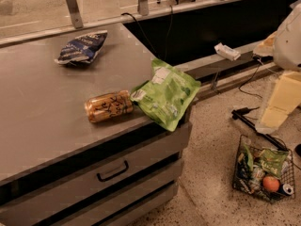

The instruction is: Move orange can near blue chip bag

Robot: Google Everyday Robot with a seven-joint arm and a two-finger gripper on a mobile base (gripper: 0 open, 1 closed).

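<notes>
The orange can (109, 106) lies on its side near the front right of the grey counter (37, 112), its dark lettering facing up. Its right end touches the edge of a bright green bag (165, 94). The blue chip bag (83, 47) lies flat at the back of the counter, well apart from the can and to its upper left. Only a white and cream part of my arm (286, 69) shows at the right edge, away from the counter. The gripper is partly in view.
The green bag overhangs the counter's right corner. Drawers with a dark handle (113, 171) front the counter. On the floor at the right stands a wire basket (263, 173) of groceries, with cables nearby. A glass rail runs along the back.
</notes>
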